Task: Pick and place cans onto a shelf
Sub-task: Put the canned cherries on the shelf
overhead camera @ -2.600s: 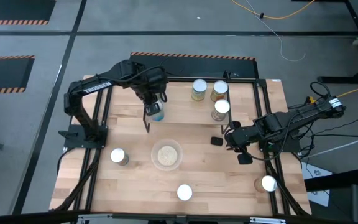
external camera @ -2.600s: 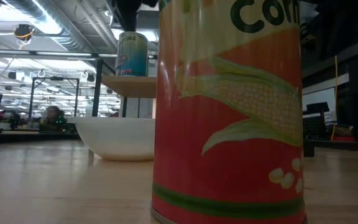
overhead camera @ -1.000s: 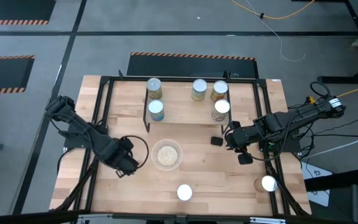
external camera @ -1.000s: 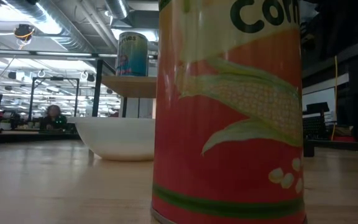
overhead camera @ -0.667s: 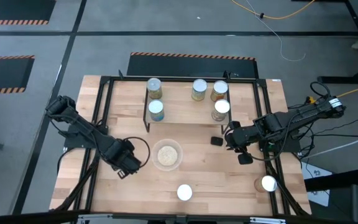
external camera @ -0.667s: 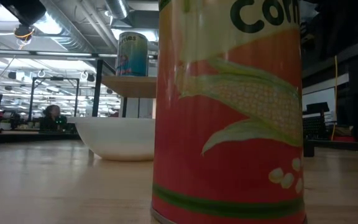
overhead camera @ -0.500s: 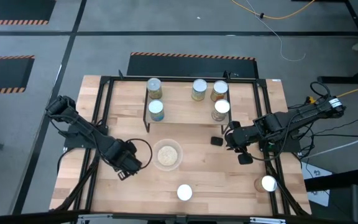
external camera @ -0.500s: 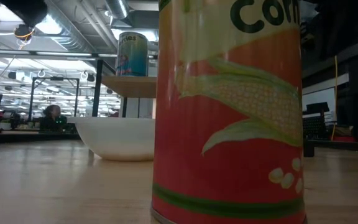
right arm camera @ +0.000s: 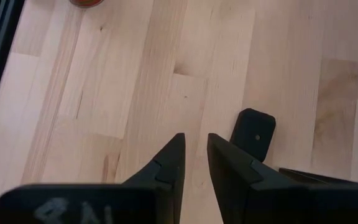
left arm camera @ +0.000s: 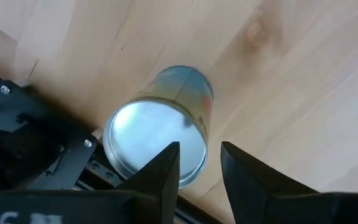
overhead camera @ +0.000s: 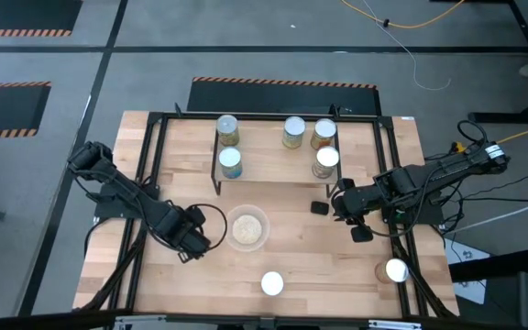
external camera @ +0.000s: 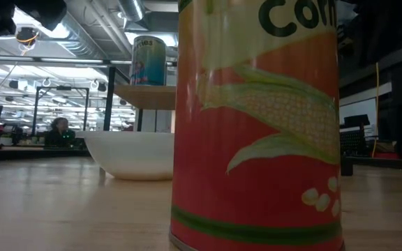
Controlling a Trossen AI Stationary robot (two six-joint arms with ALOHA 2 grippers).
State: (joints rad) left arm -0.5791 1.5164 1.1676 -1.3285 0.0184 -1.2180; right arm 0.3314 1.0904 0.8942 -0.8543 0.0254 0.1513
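Five cans stand on the shelf at the table's far side, among them a blue-labelled one that also shows in the low view. A red corn can stands at the near edge and fills the low view. Another can stands at the near right. My left gripper hovers open over a can standing upright on the left side of the table; this can is hidden under the gripper in the high view. My right gripper is partly open and empty right of centre.
A clear bowl with beige contents stands at the table's middle, just right of my left gripper. A small black block lies in front of my right gripper and also shows in the right wrist view. Black frame rods run along the table's left side.
My left gripper has moved from the shelf to above the can at the left side; its arm has come into the top left of the low view. The cans have kept still.
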